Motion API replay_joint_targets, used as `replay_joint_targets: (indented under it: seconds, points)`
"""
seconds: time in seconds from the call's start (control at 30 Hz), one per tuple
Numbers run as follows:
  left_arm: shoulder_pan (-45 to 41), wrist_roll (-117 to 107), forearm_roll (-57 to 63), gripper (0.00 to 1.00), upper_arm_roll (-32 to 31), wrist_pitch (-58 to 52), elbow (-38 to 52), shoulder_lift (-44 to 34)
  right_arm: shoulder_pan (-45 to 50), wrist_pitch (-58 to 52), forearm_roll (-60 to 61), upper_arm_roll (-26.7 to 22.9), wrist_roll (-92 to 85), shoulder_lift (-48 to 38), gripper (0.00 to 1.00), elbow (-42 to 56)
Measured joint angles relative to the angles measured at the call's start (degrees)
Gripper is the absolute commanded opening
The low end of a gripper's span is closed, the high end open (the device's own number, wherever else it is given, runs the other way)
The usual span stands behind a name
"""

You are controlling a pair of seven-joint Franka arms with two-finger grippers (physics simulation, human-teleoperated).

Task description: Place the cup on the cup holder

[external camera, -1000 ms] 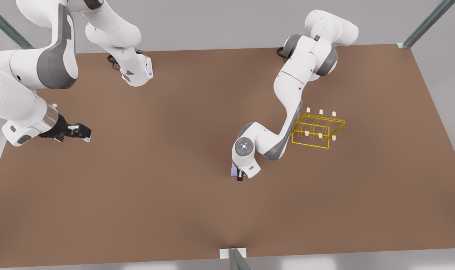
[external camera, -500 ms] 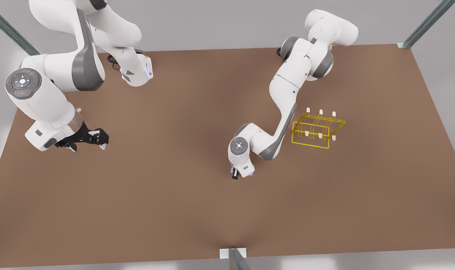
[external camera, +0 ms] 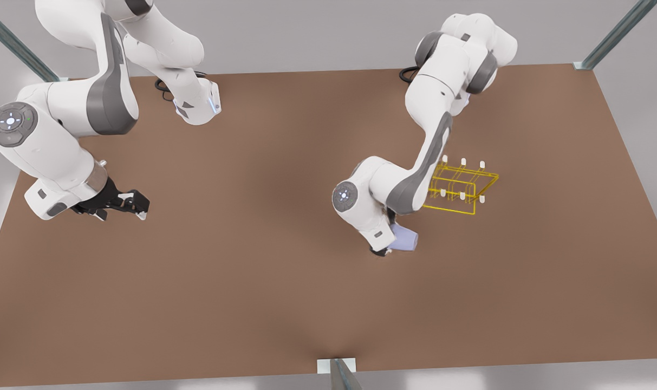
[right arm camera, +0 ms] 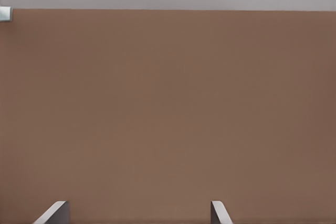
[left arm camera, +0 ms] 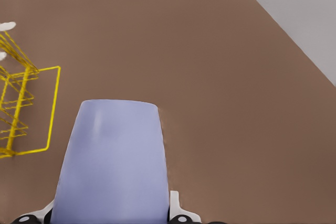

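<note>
Front view, left to right: right gripper (external camera: 136, 204) hovers over brown table (external camera: 252, 281), fingers spread, idle. Left gripper (external camera: 389, 246) pinches cup (external camera: 404, 239), tilted sideways, off table, near cup holder (external camera: 458, 187), not touching it.

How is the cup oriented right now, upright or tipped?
Tipped: the cup lies sideways in the left gripper, pointing toward the front view's right, short of the cup holder.

The left gripper (external camera: 389, 248), on the arm bent low at the front view's right, is clamped on the cup (external camera: 403, 239). The right gripper (external camera: 136, 201) waits at far left, fingers (right arm camera: 53, 213) apart.
</note>
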Motion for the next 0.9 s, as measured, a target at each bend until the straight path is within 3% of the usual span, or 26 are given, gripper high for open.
replay_joint_targets:
  seconds: [0.1, 0.27, 0.4, 0.6, 0.9]
  points:
    - [-3.5, 0.2, 3.4, 0.77, 4.0, -13.5, 0.3, 1.2, 0.0, 0.0, 0.0, 0.0, 0.3, 0.0, 1.0, 0.0]
    - [-4.3, -0.1, 4.3, 0.77, 5.6, -30.6, 1.8, 4.2, 0.1, 0.1, 0.0, 0.0, 0.7, 0.1, 1.0, 0.0]
    - [-7.1, -0.8, 4.0, 0.78, 12.9, -39.0, 2.7, 8.5, 0.2, 0.1, 0.1, 0.0, 0.9, 0.1, 1.0, 0.0]
    - [-7.2, -2.2, 4.4, 0.78, 16.8, -42.5, 3.8, 10.7, 0.0, -0.7, 0.1, 0.0, 1.1, -0.6, 1.0, 0.4]
    - [-6.1, -4.2, 7.5, 0.78, 17.4, -39.0, 3.5, 12.9, 0.0, -1.5, 0.0, 0.0, 1.2, -0.6, 1.0, 0.7]
